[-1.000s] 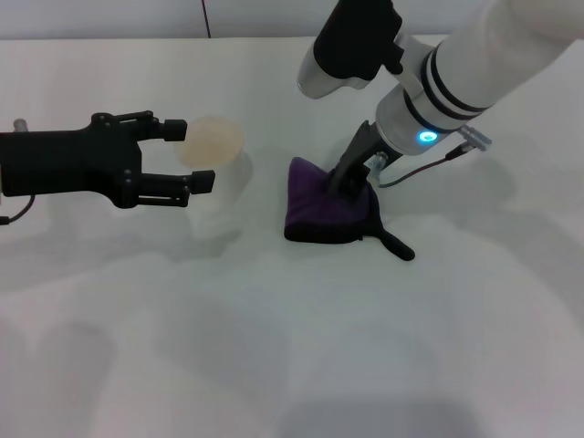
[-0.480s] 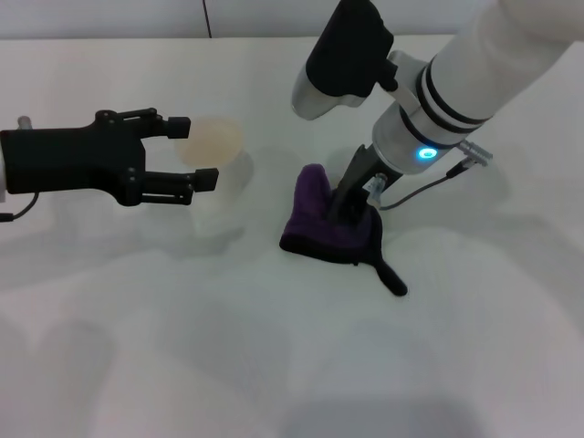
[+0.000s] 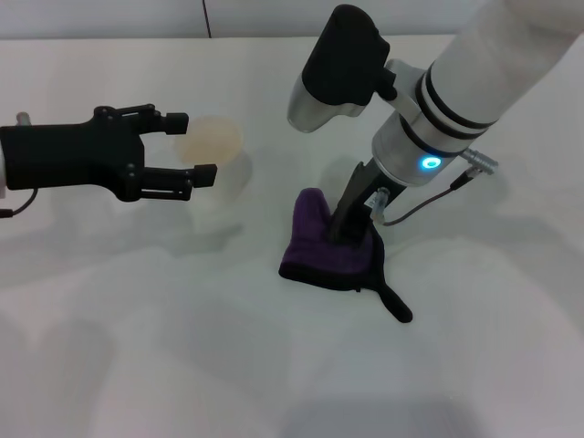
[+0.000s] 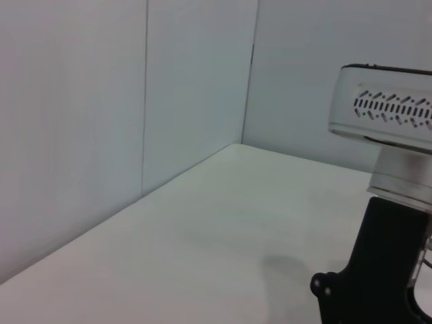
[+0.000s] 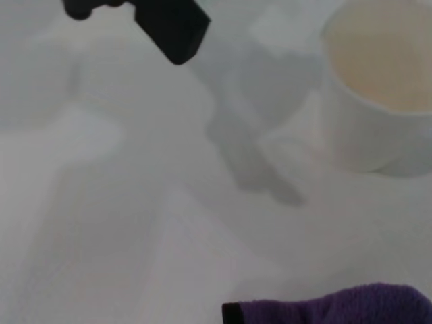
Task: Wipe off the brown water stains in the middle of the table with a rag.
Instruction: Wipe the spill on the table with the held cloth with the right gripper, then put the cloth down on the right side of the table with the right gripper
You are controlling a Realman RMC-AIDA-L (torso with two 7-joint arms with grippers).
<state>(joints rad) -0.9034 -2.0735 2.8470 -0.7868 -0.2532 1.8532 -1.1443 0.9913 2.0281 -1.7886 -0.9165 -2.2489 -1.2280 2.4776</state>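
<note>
My right end effector (image 3: 351, 219) presses down on the rag (image 3: 330, 248) near the middle of the table (image 3: 182, 347), clenched on its folds. My left end effector (image 3: 187, 147) hovers released over the cup (image 3: 214, 164) toward the left edge.

A white counter (image 4: 223, 229) runs up to pale walls (image 4: 101, 115) — with the right arm (image 4: 388, 202), white above and black below, standing over it.
</note>
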